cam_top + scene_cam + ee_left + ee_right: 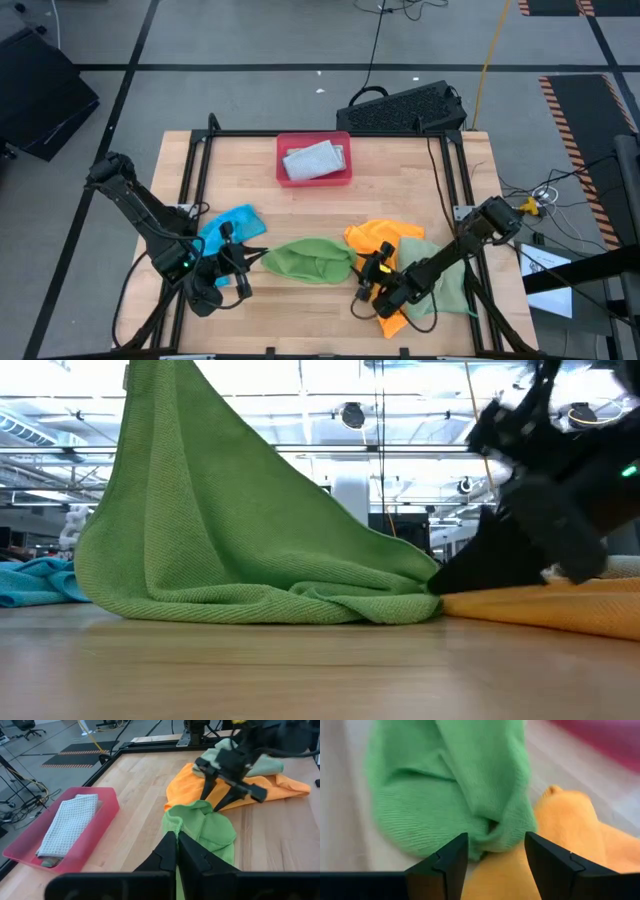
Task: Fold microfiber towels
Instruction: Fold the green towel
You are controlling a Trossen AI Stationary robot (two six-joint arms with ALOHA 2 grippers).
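We see one grey towel [313,160] folded in tray [283,146], upper centre. Green towel [310,260] lower centre, unfolded: left gripper [242,262] clamped on it, right gripper [364,284] apart beside it. Rest pending.

Left pincer [243,262] raised high near front edge, fingers pressed together, pointing right. Right pincer [362,280] low, fingers [445,862] spread apart, pointing left.

**A robotics lab in an open industrial hall**

A wooden tabletop [320,215] edged by a black metal frame [205,150] stands on a grey floor with hazard-striped tape [575,130]. Loose cables [378,40] trail away; exposed ceiling lights [350,415] hang overhead.
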